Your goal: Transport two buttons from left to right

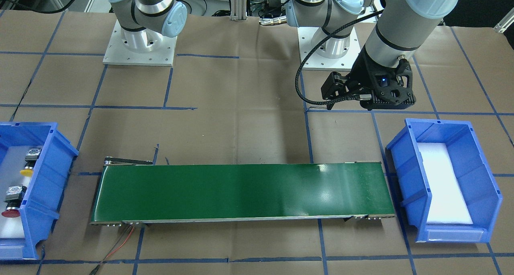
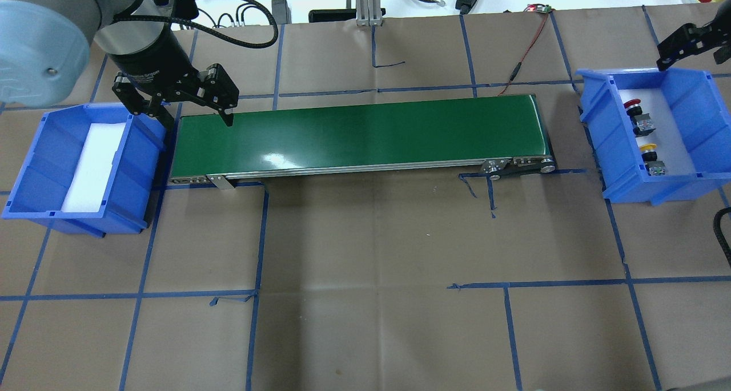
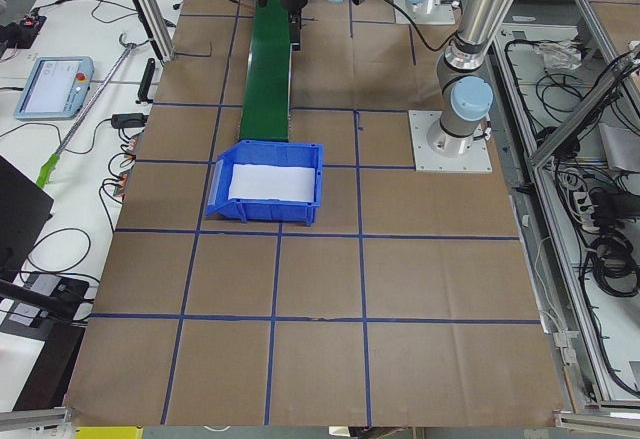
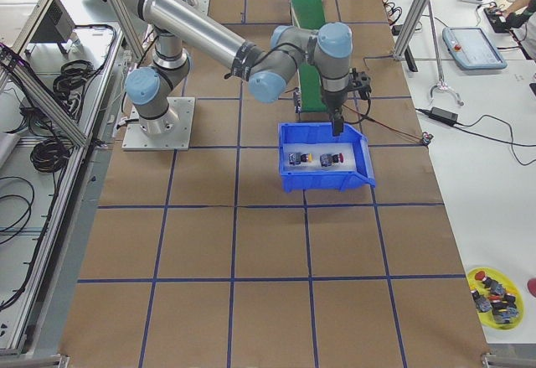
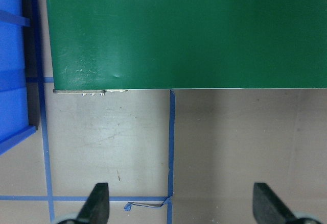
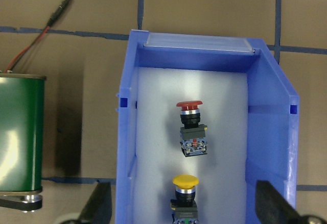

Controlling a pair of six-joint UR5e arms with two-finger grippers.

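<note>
While both buttons lie side by side in the right-hand bin (image 2: 691, 111), neither arm has anything in its grasp, so the job looks either finished or about to be reset; which of the two cannot be told.

Going left to right in the overhead view: the left-hand bin (image 2: 34, 168) holds only a white foam pad (image 2: 94, 165). The left gripper (image 2: 191, 117) hangs just beside that bin, over the bare paper beside the near end of the green conveyor belt (image 2: 360, 137). Its fingers (image 5: 97, 203) are spread wide with nothing between them, and its wrist view shows only bare paper and blue tape lines under the gap, the belt lying ahead of the fingertips. That pose suits dropping a part onto the belt end.

The belt runs between the two bins, presumably to carry parts from one arm's reach to the other's; nothing rides on it.

At the far end, the right gripper (image 6: 181, 208) hovers above the right-hand bin, fingers (image 6: 271, 203) released and well apart. Ahead of and between those fingers lie the red button (image 6: 191, 127) and, nearer to them, the yellow button (image 6: 185, 196), both on their sides on foam padding, caps pointing away from the fingertips. The padding likely cushions dropped parts.
</note>
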